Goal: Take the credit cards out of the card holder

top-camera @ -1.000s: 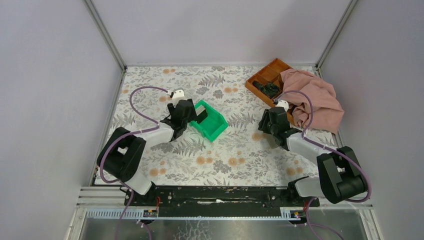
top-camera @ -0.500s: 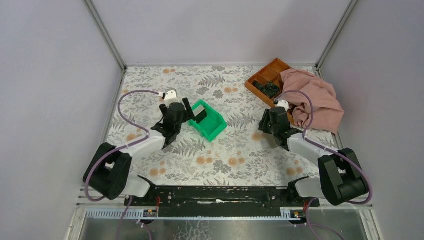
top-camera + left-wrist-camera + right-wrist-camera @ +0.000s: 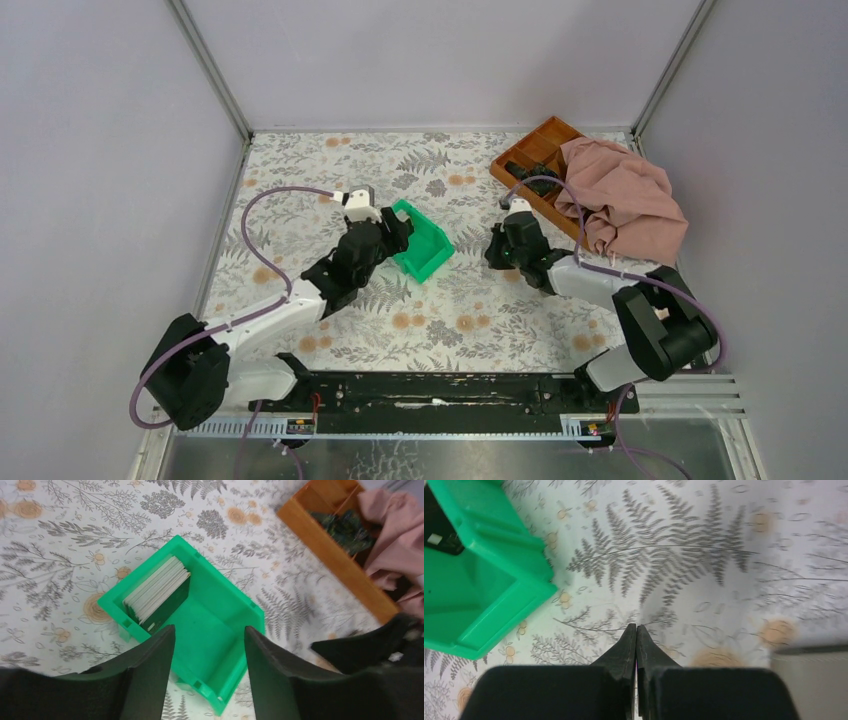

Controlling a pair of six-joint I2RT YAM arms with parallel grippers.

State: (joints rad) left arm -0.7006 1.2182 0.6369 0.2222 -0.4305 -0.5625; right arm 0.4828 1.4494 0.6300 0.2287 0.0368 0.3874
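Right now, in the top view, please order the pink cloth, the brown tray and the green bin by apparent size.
1. pink cloth: clearly largest.
2. brown tray: what shows of the tray looks clearly larger than the bin; the cloth hides the rest.
3. green bin.

The left arm (image 3: 290, 305) and the right arm (image 3: 585, 280) were each made of white links and bulky black joint housings. A lilac cable (image 3: 262, 200) looped along each one to a small white wrist block (image 3: 358, 199). Both bases were bolted to a black rail (image 3: 430, 390). The left gripper (image 3: 209, 632) had broad matte-black fingers; those of the right gripper (image 3: 636, 627) tapered to thin tips.
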